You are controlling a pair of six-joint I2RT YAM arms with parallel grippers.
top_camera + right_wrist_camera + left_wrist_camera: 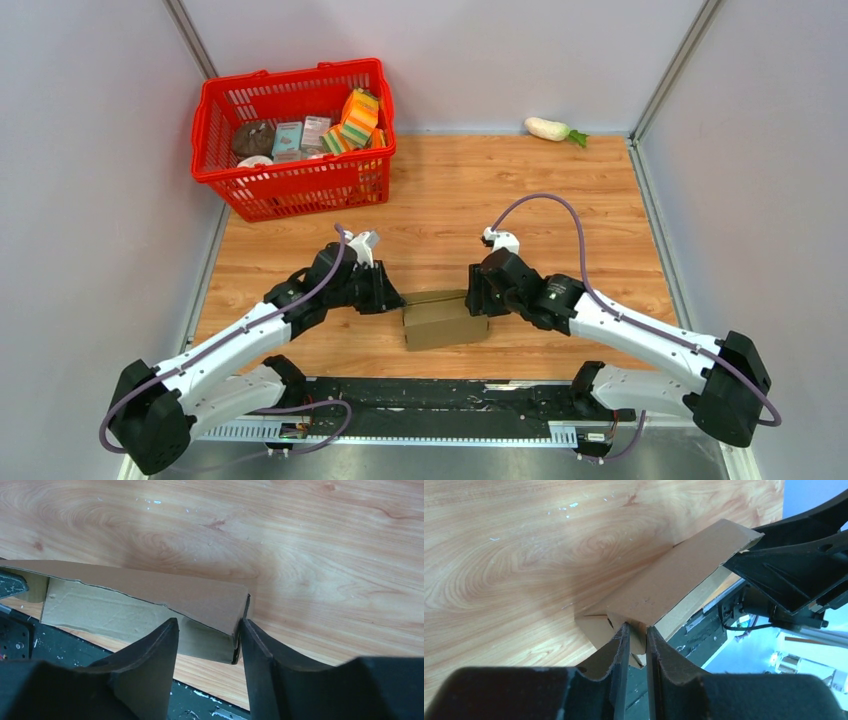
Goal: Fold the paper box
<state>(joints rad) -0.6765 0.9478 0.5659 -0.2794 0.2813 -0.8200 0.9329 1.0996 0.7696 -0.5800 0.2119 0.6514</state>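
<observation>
The plain brown cardboard box (pixel 445 320), partly formed, lay on the wood-grain counter (pixel 560 200) near its front edge, between the two arms. The left pincer (pixel 637 630) was clenched on the box's left end, with cardboard nipped between its fingers. The right pincer (pixel 210 625) stood released, jaws parted astride the box's right end wall, one finger (pixel 260 650) just beside that wall's outer face. A red plastic basket (pixel 300 190) of groceries stood at the far left.
</observation>
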